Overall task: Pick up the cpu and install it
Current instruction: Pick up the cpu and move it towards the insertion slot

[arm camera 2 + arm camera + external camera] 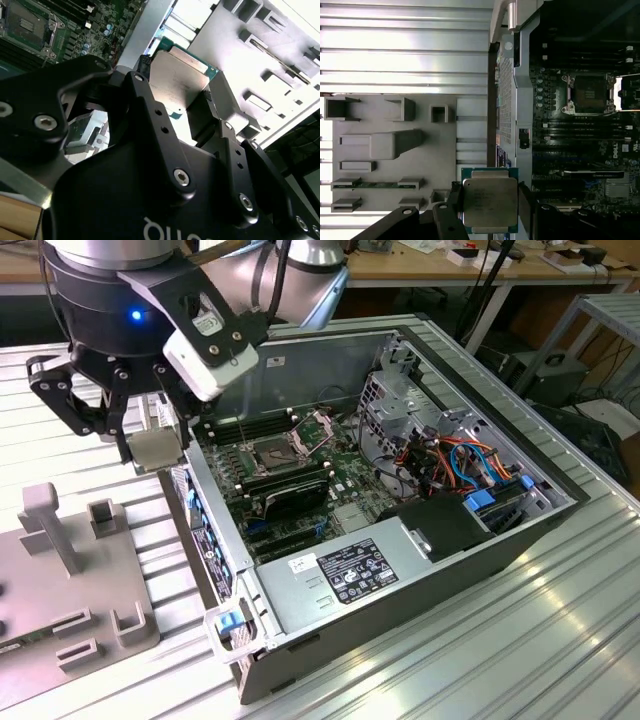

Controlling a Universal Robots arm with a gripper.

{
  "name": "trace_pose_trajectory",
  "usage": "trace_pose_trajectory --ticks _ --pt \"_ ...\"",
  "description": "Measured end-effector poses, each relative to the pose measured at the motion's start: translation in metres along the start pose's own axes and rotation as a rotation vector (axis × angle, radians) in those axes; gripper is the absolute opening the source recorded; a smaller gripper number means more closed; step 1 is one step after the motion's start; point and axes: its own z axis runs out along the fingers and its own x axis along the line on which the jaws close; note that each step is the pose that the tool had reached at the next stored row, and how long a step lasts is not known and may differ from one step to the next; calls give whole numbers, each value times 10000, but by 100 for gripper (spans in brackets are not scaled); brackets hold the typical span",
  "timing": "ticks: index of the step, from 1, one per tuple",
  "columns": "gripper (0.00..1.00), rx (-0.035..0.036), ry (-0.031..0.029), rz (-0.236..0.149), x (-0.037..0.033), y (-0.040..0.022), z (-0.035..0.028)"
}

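**Exterior view.** The gripper (152, 440) hangs at the exterior view's left, above the slatted table (480, 640). It sits between the grey holder (60, 570) and the open computer case (320, 365). Its 2 fingers are clamped on the cpu (156, 453). The cpu is off the table, outside the case, and just beside the case wall. The socket (275, 452) on the motherboard (340, 485) lies uncovered, well apart from the cpu.

**Second wrist view.** This view looks along the gripper's black body. It makes the grip plainer than the exterior view does: 1 of the fingers (217, 110) presses on each of 2 opposite edges of the cpu. The silver metal top faces the camera, with a green rim around it.

**First wrist view.** This view looks straight down and gives the layout in plan. The cpu is held flat, metal top up, over the edge of the case wall. The holder is on 1 side of it and the motherboard on the other. The socket's dark square centre is visible. A thin green strip (370, 185) lies across 2 of the holder's slots.
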Motion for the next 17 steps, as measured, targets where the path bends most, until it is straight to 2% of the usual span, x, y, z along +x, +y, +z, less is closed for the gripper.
trace_pose_trajectory --ticks 2,3,17 --pt "55 0 -1 0 -165 -2 5" --pt "55 0 -1 0 -194 -2 6" --pt "55 0 -1 0 -353 -5 10"
